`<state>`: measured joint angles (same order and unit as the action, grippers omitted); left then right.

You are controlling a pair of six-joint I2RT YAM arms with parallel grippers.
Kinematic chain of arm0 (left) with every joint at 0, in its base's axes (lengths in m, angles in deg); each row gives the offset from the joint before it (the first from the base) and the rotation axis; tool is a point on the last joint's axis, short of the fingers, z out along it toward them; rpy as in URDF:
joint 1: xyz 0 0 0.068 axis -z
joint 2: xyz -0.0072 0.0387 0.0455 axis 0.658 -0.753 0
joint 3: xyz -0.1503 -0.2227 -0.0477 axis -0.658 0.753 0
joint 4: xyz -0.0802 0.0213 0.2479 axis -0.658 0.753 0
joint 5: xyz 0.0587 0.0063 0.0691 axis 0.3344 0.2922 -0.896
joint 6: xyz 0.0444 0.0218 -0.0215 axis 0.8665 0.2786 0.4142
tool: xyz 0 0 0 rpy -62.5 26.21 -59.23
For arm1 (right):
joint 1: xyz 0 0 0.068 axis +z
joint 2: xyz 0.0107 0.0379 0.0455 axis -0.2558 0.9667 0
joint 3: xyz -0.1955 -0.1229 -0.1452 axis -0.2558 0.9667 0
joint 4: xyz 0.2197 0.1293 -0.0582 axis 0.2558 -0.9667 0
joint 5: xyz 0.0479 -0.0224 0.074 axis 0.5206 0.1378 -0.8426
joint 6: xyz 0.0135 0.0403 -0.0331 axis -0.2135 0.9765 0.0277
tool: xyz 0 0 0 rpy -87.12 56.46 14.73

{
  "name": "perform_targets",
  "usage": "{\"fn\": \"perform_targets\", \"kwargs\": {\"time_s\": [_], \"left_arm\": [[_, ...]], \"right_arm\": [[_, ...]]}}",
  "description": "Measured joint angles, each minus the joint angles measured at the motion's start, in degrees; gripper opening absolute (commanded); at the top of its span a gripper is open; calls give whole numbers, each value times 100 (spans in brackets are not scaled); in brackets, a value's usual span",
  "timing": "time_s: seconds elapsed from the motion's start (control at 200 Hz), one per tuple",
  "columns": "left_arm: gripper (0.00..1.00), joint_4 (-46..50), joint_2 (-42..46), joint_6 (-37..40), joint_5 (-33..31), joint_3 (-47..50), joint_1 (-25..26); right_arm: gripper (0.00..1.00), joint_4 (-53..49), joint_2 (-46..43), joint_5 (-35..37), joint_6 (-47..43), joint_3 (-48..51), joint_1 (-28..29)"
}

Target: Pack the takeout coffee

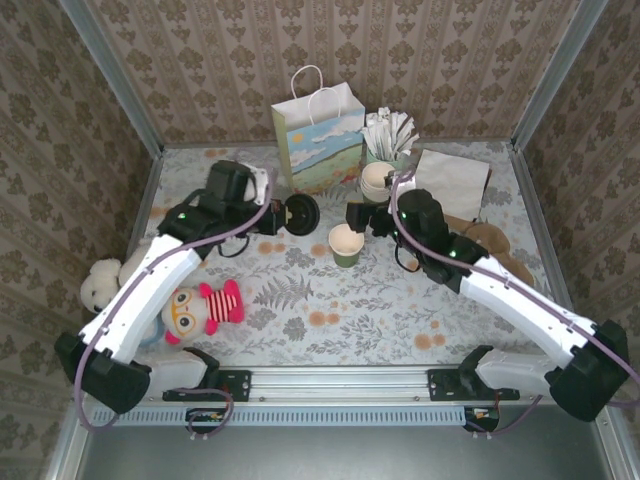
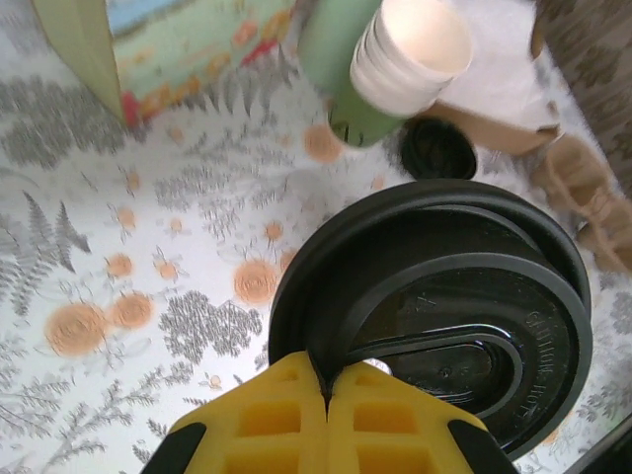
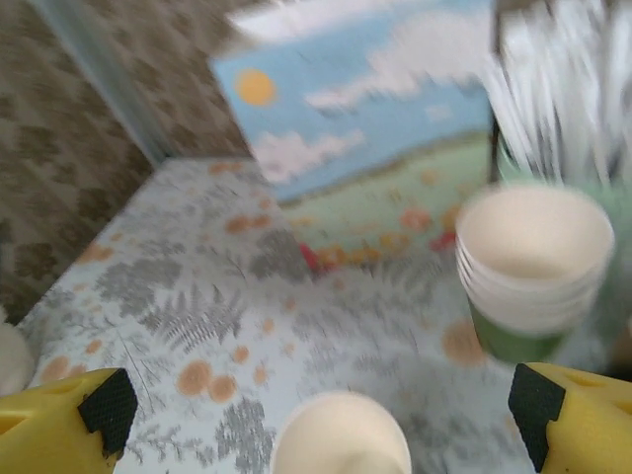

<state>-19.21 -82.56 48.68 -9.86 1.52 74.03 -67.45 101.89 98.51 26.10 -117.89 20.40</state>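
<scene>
Takeout coffee cup, dark green with a cream inside, stands upright and lidless mid-table, mouth up, axis vertical, just beside the wide-open, empty right gripper; to its left, the left gripper is clamped on the rim of the black lid.

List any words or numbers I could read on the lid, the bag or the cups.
Nothing here is clear enough to quote.
Lid: raised lettering on its ring, too faint to read.
Bag: a painted landscape, no words visible.
Stacked cups and single cup: plain, no print seen.
</scene>
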Motion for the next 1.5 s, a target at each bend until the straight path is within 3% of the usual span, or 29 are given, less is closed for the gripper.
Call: {"fn": "perform_targets", "kwargs": {"time_s": [0.145, 0.39, 0.605, 0.975, 1.025, 1.365, 1.5], "left_arm": [[0, 188, -850, -254, -227, -179, 442], [0, 376, -1773, -612, 13, -726, 529], [0, 533, -2520, -702, 203, -1596, 691], [0, 1217, -3311, -807, 20, -2406, 894], [0, 1375, -3442, -807, -33, -2638, 916], [0, 2385, -4299, -802, -337, -3849, 1014], [0, 2787, -4566, -730, -387, -4229, 1051]], "right_arm": [[100, -802, 302, -455, 822, -186, -339], [100, -1073, 319, -1786, 1460, 151, -1060], [97, -883, 431, -2535, 1707, 525, -1419], [92, -179, 461, -3176, 1832, 999, -1725], [87, -90, 485, -3314, 1882, 1058, -1784], [78, 461, 973, -4044, 2138, 1115, -1849], [67, 671, 1191, -4096, 2339, 1115, -1851]]}}
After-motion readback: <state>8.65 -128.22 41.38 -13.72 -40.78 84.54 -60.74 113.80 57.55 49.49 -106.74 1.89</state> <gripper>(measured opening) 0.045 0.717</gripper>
